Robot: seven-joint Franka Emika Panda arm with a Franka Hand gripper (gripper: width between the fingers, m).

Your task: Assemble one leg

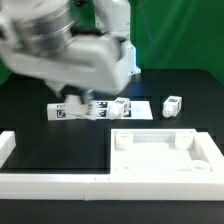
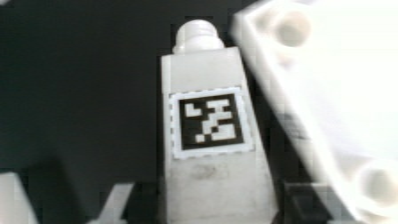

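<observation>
Plainly the gripper (image 1: 72,97) is clamped on the leg (image 2: 210,75). The wrist view shows it running straight out from between the jaws, with its tag (image 2: 210,122) facing the camera and its rounded peg (image 2: 199,35) at the free end. In the exterior view it hangs mid-table toward the far edge, over the marker board (image 1: 100,108). It is well apart from the panel (image 1: 165,150), which lies by the near edge toward the exterior view's right corner.

To do this step well, I judge the arm should carry the leg over a corner socket (image 1: 123,141) and line the peg up squarely. It should then lower slowly and seat the peg without letting the grip slip.

Counted:
- one held leg
- one spare leg (image 1: 173,104) toward the far edge on the exterior view's right
- at least one further leg (image 1: 120,104) at the marker board
- one panel
- one white rail (image 1: 50,180) along the near edge
</observation>
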